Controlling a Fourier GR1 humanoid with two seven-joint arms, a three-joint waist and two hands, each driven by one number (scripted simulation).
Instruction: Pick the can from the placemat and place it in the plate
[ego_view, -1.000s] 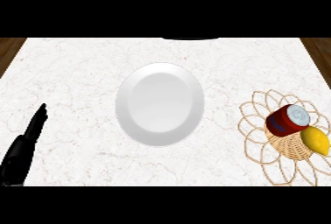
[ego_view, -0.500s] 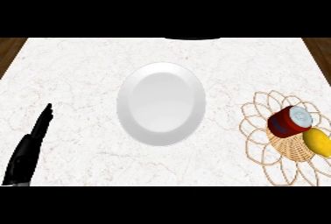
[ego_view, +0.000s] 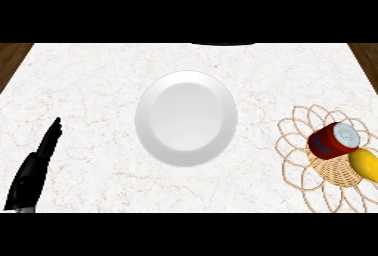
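- The can stands upright on the woven placemat, near the right edge of the counter. It is red, with a dark blue patch and a silver top.
- A yellow thing touches the can on the side toward the counter's near right corner.
- The white plate sits in the middle of the counter, well apart from the can.
- The left hand is near the left edge, fingers straight, holding nothing.
- The right hand is not in view.
- I think the picking has not started yet. Next, a hand must reach the can and close round it.
- No words on the can can be read.
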